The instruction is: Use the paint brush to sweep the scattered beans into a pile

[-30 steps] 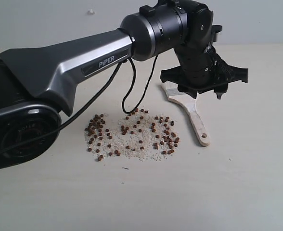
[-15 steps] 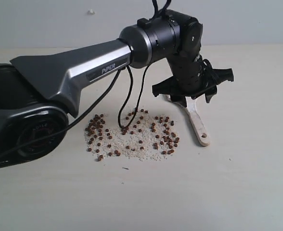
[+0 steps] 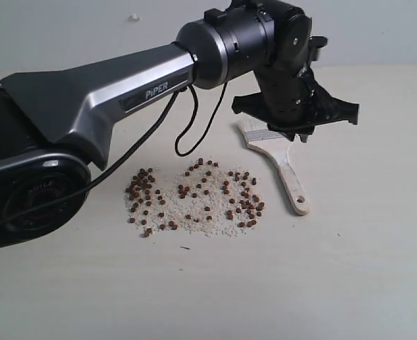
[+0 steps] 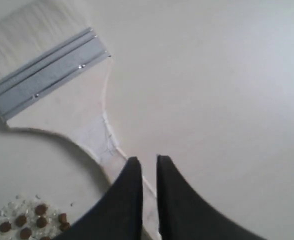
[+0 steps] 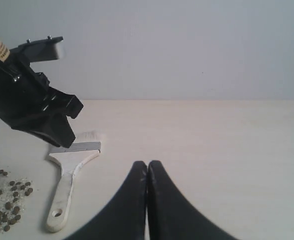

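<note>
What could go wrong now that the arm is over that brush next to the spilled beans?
The left jaws stand almost closed over the thin neck of the paint brush, which runs slantwise beneath them; a skewed pinch might let it slip or twist. The beans lie close beside the handle, so a swinging brush could scatter them wider.

The paint brush (image 3: 284,166) is lying flat, its holed pale wooden handle nearest me and its whitish bristles farthest. The reddish-brown beans (image 3: 194,193) lie scattered loosely among white crumbs (image 3: 194,221), just beside the handle.
</note>
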